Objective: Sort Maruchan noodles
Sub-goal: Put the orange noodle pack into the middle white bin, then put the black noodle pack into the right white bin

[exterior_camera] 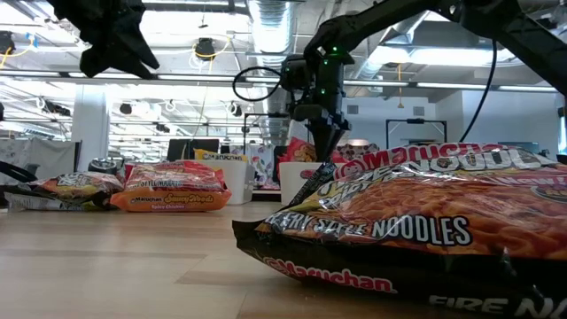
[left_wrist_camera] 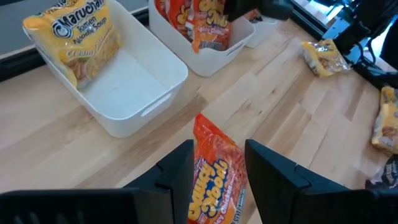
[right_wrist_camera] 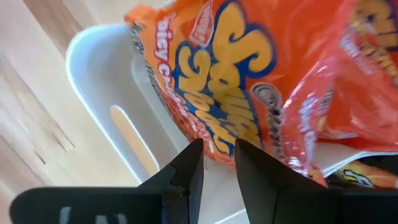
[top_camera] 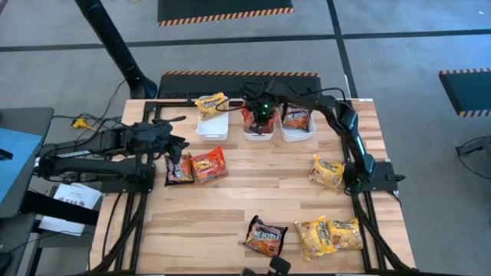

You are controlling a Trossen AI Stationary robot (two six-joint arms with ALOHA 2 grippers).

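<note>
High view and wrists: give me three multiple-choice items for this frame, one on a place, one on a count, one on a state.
1. Where is the right gripper?
A. Over the middle bin
B. Over the table's near edge
C. Beside the left arm

2. How many white bins are there?
A. Two
B. Three
C. Five

3. What state is the left gripper in?
A. Shut on a yellow packet
B. Open, holding nothing
C. Resting inside a bin

Answers:
1. A: the right gripper hangs over the middle bin, pinching an orange packet.
2. B: the left bin, middle bin and right bin sit in a row.
3. B: the left gripper has its fingers apart above a red packet lying on the table.
</note>
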